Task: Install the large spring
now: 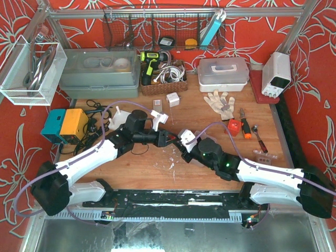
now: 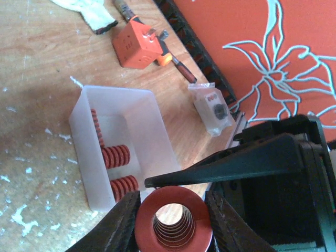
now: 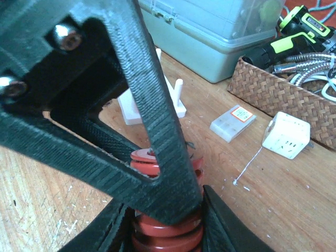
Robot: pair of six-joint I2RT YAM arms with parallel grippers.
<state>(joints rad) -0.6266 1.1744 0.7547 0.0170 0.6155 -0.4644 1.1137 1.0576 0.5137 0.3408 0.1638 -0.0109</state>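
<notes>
Top view: left gripper (image 1: pixel 169 137) and right gripper (image 1: pixel 181 143) meet tip to tip over the table (image 1: pixel 142 165). Left wrist: its jaws pinch the large spring (image 2: pixel 173 226), seen end-on. Right wrist: its jaws clamp the same spring. Likely a handover; next, one side must release

Left arm (image 1: pixel 89 157) and right arm (image 1: pixel 268 176): white moulded link shells joined by black joint housings. The left base housing (image 1: pixel 50 191) at 8 o'clock and the right base housing (image 1: pixel 317 194) at 4 o'clock are black and rounded. One lavender cable (image 1: pixel 219 124) follows each arm. A green indicator lamp (image 1: pixel 227 164) shows on the right arm's black housing. Left gripper (image 2: pixel 173 223) and right gripper (image 3: pixel 165 231): matte black, ribbed printed texture, open triangular finger frames. Two bright round-head screws (image 3: pixel 67 38) sit at 10 o'clock in the right wrist view.
</notes>
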